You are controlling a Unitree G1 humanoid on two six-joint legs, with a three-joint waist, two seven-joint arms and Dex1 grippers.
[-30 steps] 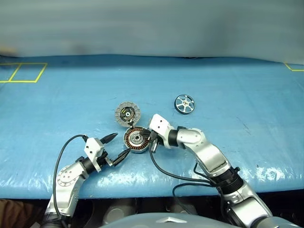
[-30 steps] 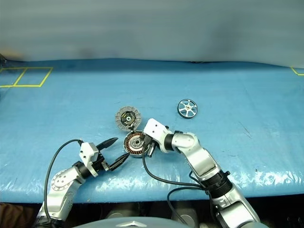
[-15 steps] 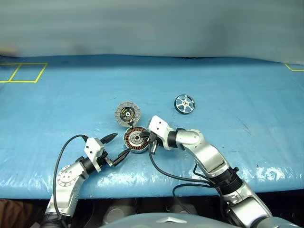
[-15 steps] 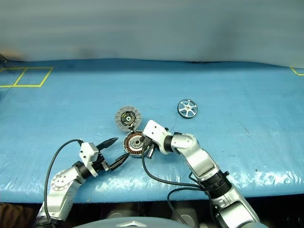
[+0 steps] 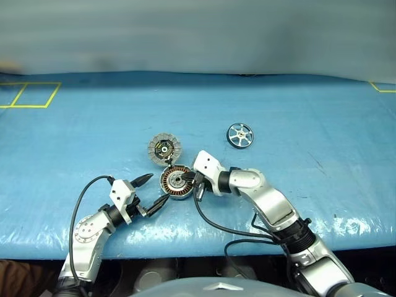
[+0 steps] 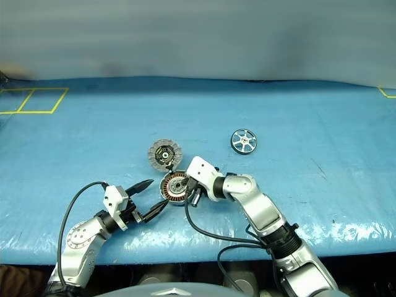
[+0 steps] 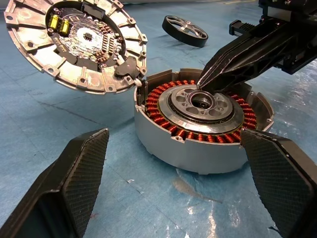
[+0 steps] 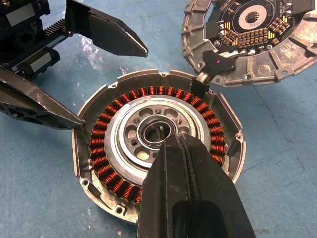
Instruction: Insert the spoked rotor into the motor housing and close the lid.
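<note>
The motor housing (image 5: 176,182) lies open on the blue table, copper windings ringing its silver centre (image 8: 148,131). Its hinged lid (image 5: 164,148) is swung back behind it, showing a circuit board (image 8: 250,22). My right gripper (image 5: 193,180) is shut, and its tip (image 8: 178,141) rests on the edge of the housing's centre hole. My left gripper (image 5: 158,189) is open just left of the housing, with the near wall just beyond its fingertips and nothing between them. The spoked rotor (image 5: 240,135) lies flat, apart, at the back right.
Yellow tape squares (image 5: 28,94) mark the table's far left, and another tape corner (image 5: 383,88) the far right. The table's front edge (image 5: 185,244) runs just beneath both arms. A black cable (image 5: 213,223) loops from my right wrist.
The housing and its lid have shifted slightly to the left under my right gripper's tip. Both arms have stayed almost where they were.
</note>
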